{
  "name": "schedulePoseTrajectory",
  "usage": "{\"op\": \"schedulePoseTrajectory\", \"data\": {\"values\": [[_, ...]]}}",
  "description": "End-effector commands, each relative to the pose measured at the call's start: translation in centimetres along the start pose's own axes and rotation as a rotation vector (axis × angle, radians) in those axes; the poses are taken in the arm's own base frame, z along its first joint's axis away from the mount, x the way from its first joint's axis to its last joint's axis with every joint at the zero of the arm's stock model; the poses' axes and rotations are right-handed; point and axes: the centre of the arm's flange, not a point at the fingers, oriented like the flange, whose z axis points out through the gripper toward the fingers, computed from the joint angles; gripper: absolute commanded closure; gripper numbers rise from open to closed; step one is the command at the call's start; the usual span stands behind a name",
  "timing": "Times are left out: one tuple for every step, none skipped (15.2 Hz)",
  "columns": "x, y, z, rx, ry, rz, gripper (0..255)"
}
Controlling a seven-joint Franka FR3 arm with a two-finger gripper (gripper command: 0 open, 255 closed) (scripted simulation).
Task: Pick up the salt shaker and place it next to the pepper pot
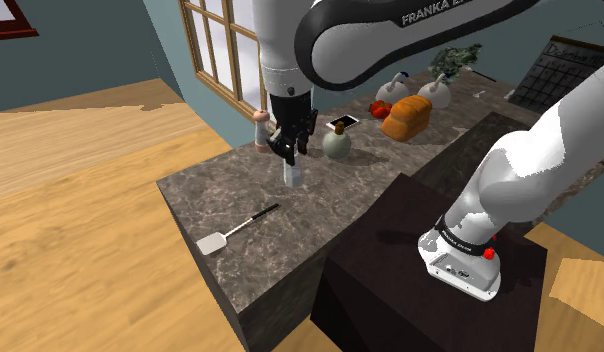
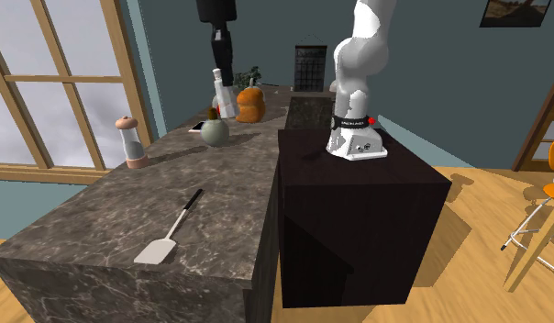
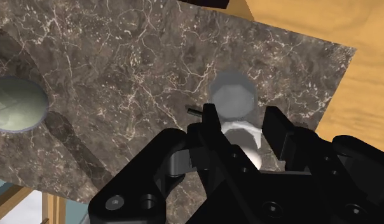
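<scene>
Marble tabletop (image 1: 215,190) lies under your claw (image 1: 290,158), clamped around the white salt shaker (image 1: 290,177) near the pepper pot (image 1: 260,128); keep it upright and lower gently just beside, without knocking it.

"FRANKA" in white capitals on the dark joint cover of the arm (image 1: 390,45), high above the stand (image 1: 420,295); more letters after it, cut off at the frame edge. Small white lettering on the black band (image 1: 465,240) just above the stand, too fine to read. Possibly a chalked heading and grid on the dark board (image 1: 575,70) far beyond the stand, illegible.
</scene>
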Motion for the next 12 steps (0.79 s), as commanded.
{"op": "schedulePoseTrajectory", "data": {"values": [[1.5, 2.1, 0.3, 0.000, 0.000, -0.001, 255], [2.3, 3.1, 0.3, 0.000, 0.000, -0.001, 255], [3.2, 4.2, 0.4, 0.000, 0.000, -0.001, 255], [4.0, 5.2, 0.5, 0.000, 0.000, -0.001, 255], [4.8, 6.2, 0.6, 0.000, 0.000, -0.001, 255], [5.6, 7.3, 0.7, 0.000, 0.000, -0.001, 255], [6.4, 8.3, 0.7, 0.000, 0.000, -0.001, 255], [7.3, 9.3, 0.8, 0.000, 0.000, -0.001, 255], [8.1, 10.4, 0.9, 0.000, 0.000, -0.001, 255], [8.9, 11.4, 1.0, 0.000, 0.000, -0.001, 255], [9.7, 12.4, 1.1, 0.000, 0.000, -0.001, 255], [10.5, 13.5, 1.1, 0.000, 0.000, -0.001, 255]]}}
